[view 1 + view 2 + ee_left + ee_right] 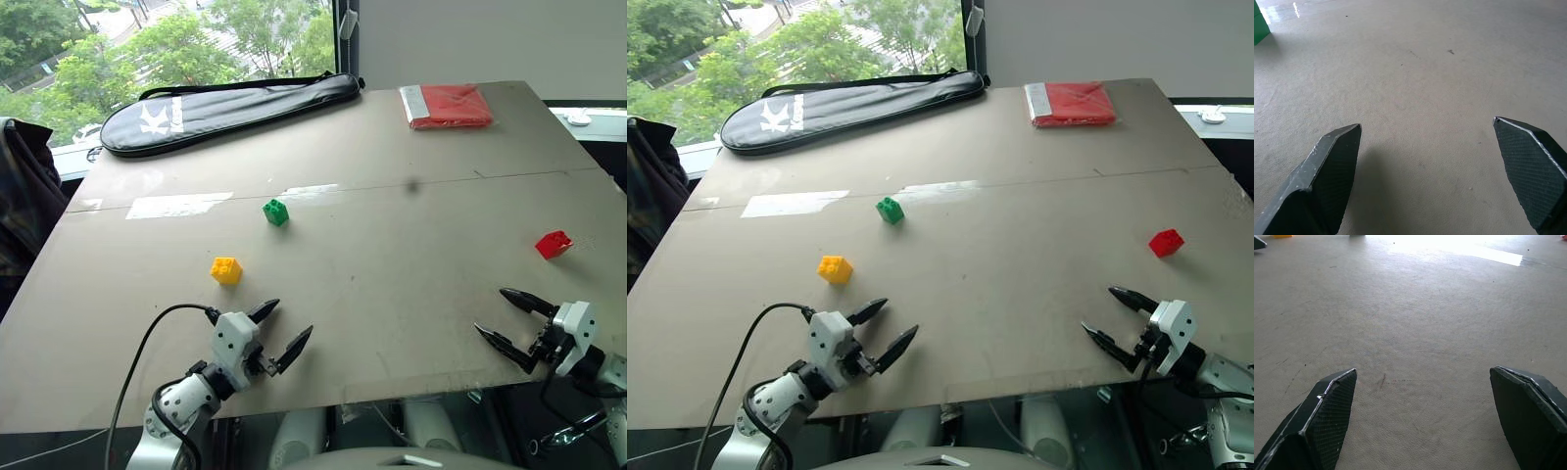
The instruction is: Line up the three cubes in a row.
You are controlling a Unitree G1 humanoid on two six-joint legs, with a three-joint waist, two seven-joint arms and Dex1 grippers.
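Grey table [392, 294] seen from the head camera, with three studded cubes scattered and not in a row. The green cube [276, 211] lies near the table's middle; the yellow cube [226, 270] lies nearer the robot and to the left of it, the two close but apart; the red cube [554, 244] sits well apart from both, toward the right edge. The left gripper [287, 326] hovers at the near edge just short of the yellow cube, fingers spread wide and holding nothing. The right gripper [502, 315] hovers at the near right, short of the red cube, fingers likewise spread and empty (bare tabletop between the pads in both wrist views). At the far edge lie a black racket bag [230, 108] and a flat red packet [447, 105]
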